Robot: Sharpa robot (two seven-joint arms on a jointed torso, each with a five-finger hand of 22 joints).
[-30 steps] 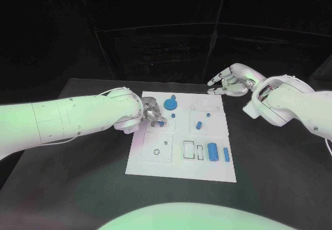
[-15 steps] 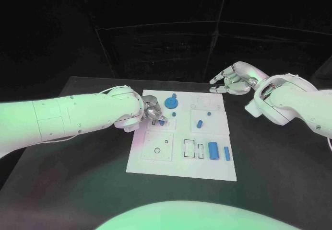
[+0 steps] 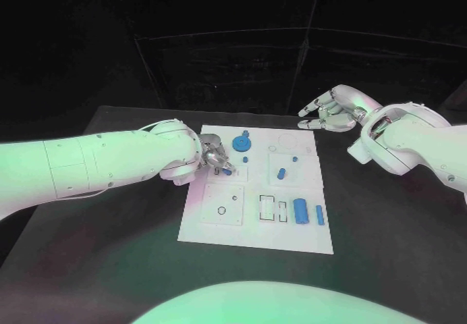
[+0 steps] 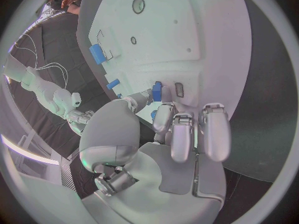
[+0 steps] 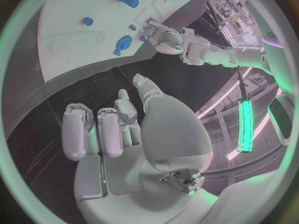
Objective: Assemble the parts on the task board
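The task board (image 3: 256, 233) is seen lying in the middle of the black table (image 3: 389, 223), its long side running away from the robot. The left hand (image 3: 214, 159) is held over the board's left edge, and a small blue part (image 4: 157, 91) is pinched between its fingertips — whether the part touches a slot cannot be told. The right hand (image 3: 329, 111) is held above the table beyond the board's far right corner, well apart from every part; its fingers are loosely spread and nothing is gripped in them. On the board, a round blue part with a stem (image 3: 242, 142) is found near the far end, a short blue peg (image 3: 280, 174) nearer the middle, and two upright-lying blue bars (image 3: 301, 212) — one broad, one thin — toward the near right.
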